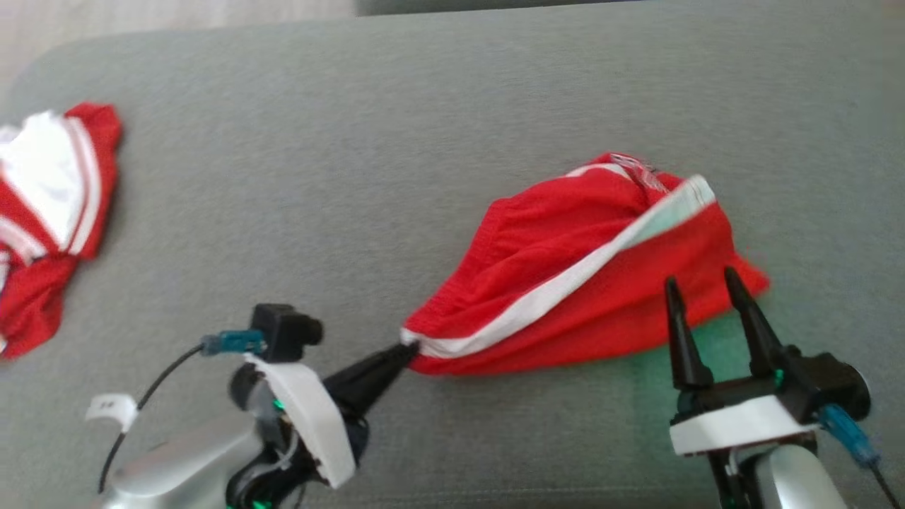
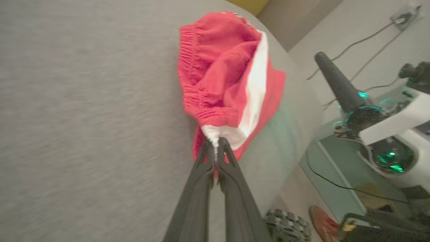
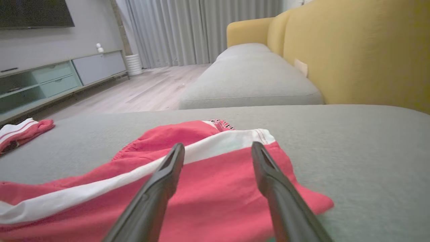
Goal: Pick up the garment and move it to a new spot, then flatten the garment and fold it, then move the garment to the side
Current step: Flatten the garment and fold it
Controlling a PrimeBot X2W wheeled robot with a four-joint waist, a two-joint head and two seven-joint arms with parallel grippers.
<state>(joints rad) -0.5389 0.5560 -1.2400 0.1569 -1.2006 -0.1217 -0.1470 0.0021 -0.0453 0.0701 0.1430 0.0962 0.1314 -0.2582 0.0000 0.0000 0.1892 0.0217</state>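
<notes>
- The red shorts (image 1: 565,283) lie in a bunched heap on the grey cushion (image 1: 424,106), a bit to the right of the middle in the head view.
- The hold on them is tiny, just the end of the white stripe. If the arm pulls fast, I think that little bit could slip out and the shorts would drop back in a heap.
- The cloth is folded over itself. If only one corner gets pulled, it may drag and twist and not open out flat.
- The shorts are bright red with a wide white stripe down the side. The waist is stretchy and wrinkled. A pale inside part peeks out at the far end.
- The left gripper (image 1: 409,346) has its fingers squeezed tight on the near left corner of the shorts.
- The right gripper (image 1: 698,277) has its fingers spread wide and holds nothing. Its tips are over the near right edge of the shorts. I cannot tell if they touch the cloth.
- Another red and white piece of clothing (image 1: 49,212) lies far off at the left side of the cushion.
</notes>
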